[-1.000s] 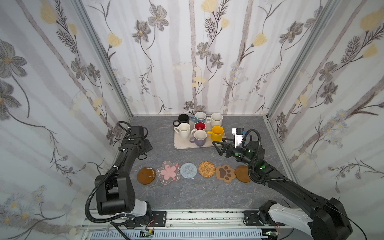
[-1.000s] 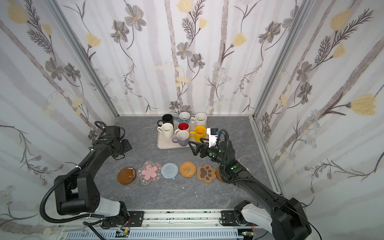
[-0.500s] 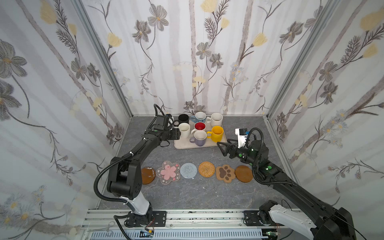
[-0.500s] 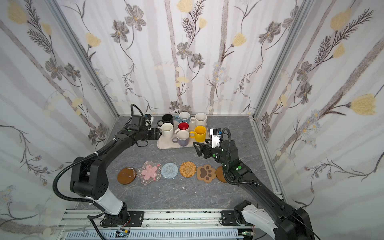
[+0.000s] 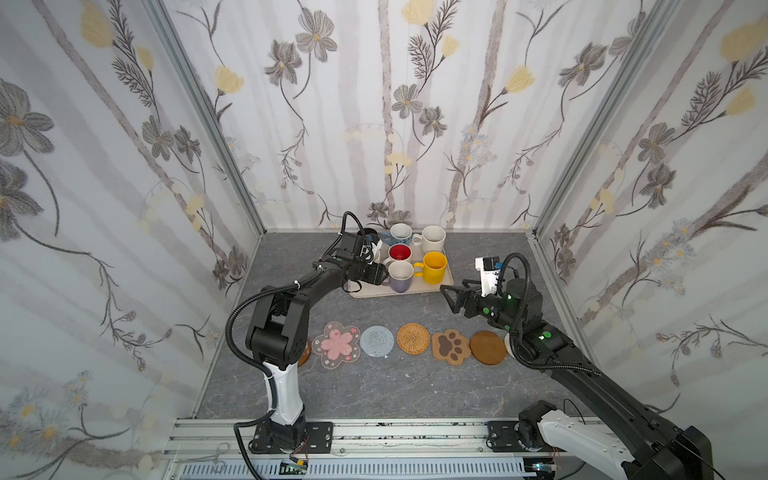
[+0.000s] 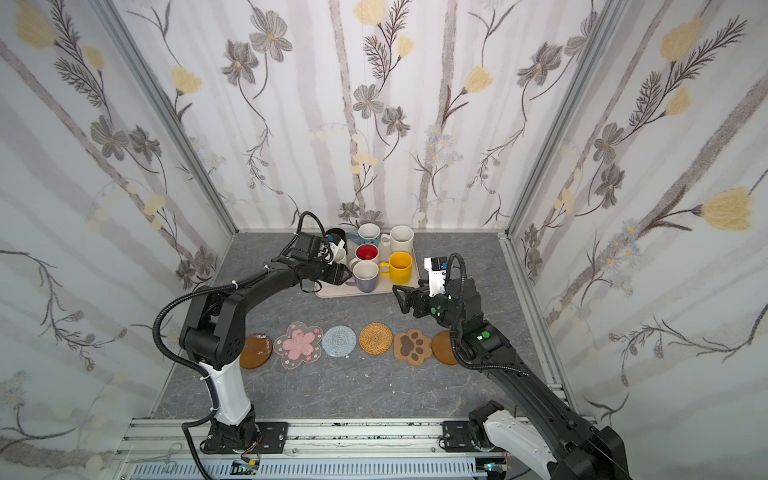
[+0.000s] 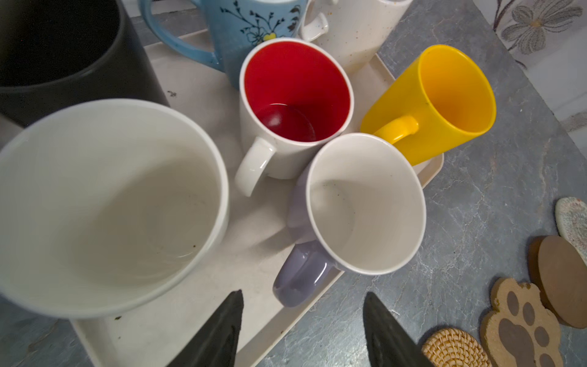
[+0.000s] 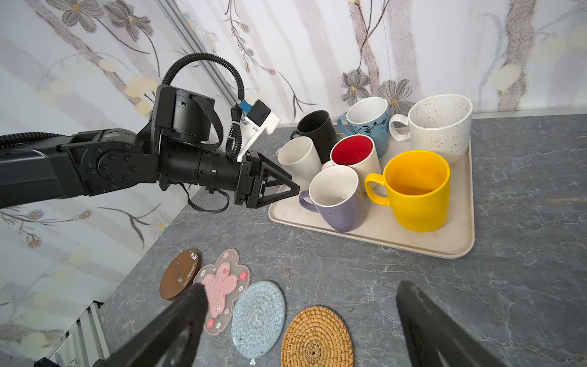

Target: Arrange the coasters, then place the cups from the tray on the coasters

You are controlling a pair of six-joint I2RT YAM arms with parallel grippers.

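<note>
Your left pincer (image 8: 294, 187) stands partly open, empty, at the tray's (image 8: 413, 245) edge beside the lavender cup (image 8: 340, 203). Your right pincer (image 5: 449, 298) gapes wide, empty, above the table (image 5: 374, 386) between tray and coasters (image 5: 413, 338). All seven cups (image 5: 434, 266) sit on the tray.

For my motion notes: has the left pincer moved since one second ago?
Yes: the left pincer swung rightward, from the side wall to the tray.

Three floral-papered walls (image 5: 386, 124), grey and yellow blooms, aluminium corner posts (image 5: 208, 116), grey marbled floor (image 5: 374, 390), even diffuse light
</note>
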